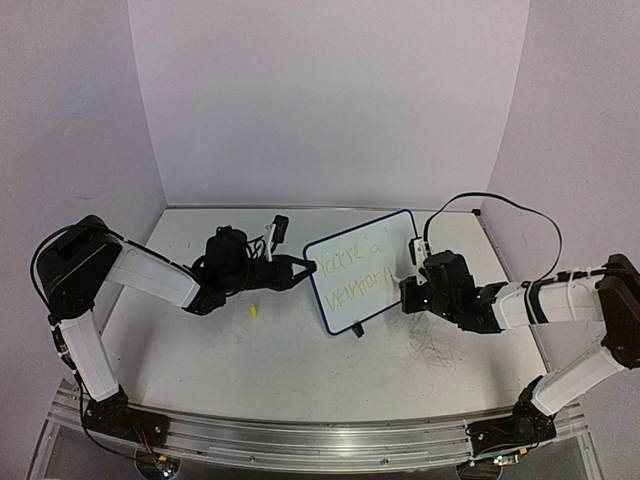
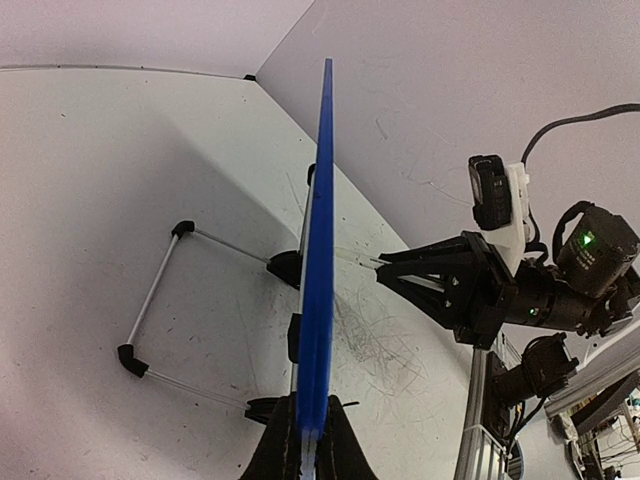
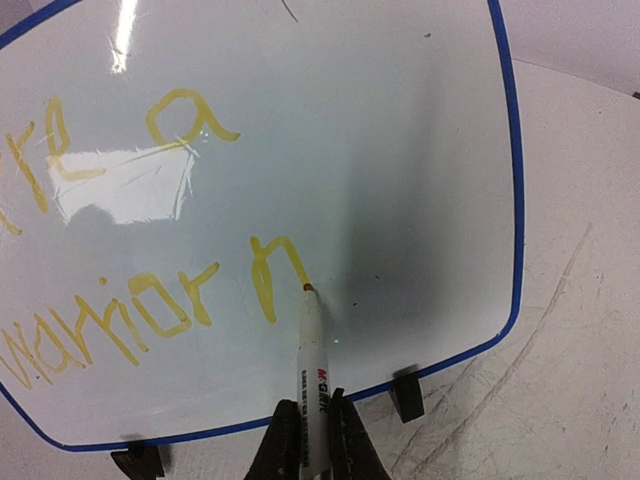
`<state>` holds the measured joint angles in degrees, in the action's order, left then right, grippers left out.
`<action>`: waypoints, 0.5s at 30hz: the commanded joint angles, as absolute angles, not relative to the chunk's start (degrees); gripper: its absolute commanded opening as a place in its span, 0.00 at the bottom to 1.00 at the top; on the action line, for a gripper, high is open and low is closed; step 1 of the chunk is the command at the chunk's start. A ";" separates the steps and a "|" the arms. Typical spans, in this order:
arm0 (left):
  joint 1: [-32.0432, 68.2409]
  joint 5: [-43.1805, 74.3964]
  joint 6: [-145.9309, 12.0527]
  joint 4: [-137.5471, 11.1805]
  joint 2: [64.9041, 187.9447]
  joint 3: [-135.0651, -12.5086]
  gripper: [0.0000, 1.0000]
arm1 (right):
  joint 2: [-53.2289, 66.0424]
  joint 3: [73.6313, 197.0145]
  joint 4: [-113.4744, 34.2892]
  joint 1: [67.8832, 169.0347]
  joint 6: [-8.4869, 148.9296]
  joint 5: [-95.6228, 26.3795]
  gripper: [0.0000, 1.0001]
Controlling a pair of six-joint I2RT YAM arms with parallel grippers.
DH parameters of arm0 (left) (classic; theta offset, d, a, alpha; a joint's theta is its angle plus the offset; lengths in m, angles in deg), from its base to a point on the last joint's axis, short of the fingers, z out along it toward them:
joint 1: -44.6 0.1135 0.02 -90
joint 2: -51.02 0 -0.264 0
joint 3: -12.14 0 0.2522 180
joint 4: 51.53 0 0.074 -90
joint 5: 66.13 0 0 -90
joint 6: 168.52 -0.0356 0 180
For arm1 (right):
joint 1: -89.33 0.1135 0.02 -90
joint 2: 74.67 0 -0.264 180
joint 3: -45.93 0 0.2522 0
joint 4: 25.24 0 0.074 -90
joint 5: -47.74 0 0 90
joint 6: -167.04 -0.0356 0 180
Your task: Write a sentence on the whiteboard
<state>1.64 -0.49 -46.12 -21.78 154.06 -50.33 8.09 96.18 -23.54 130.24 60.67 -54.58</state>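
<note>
The whiteboard (image 1: pixel 360 270) is standing upright on the white table (image 1: pixel 250 370), with pale walls (image 1: pixel 330 100) rising behind it. The left gripper (image 2: pixel 305 440) is clamping its left edge. At its right, the right gripper (image 3: pixel 310 440) is pinching a marker (image 3: pixel 312 360), whose tip is touching the yellow sentence (image 3: pixel 150 300). Scribbles (image 1: pixel 430 350) are showing on the table in front of the whiteboard.

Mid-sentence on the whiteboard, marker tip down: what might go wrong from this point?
1. The left gripper pinches the whiteboard by one edge only, so pressure from the marker in the right gripper may twist or tilt it and skew the strokes.
2. The sentence is pale yellow on white with glare across it, and may be hard to read.
3. The lower line runs near the bottom rim; a slip could add to the scribbles on the table.
</note>
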 commanded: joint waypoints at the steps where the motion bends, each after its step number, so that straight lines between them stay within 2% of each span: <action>1: 1.69 -2.05 -46.37 -23.47 152.02 -49.96 0.00 | 7.10 96.31 -24.64 130.17 59.91 -53.37 0.00; 15: 1.71 -2.23 -46.28 -23.47 152.34 -50.56 0.00 | 5.79 99.17 -23.58 128.83 61.89 -54.66 0.00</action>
<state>1.64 -0.53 -46.14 -21.80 154.06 -50.33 5.64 96.40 -24.66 129.43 60.98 -54.40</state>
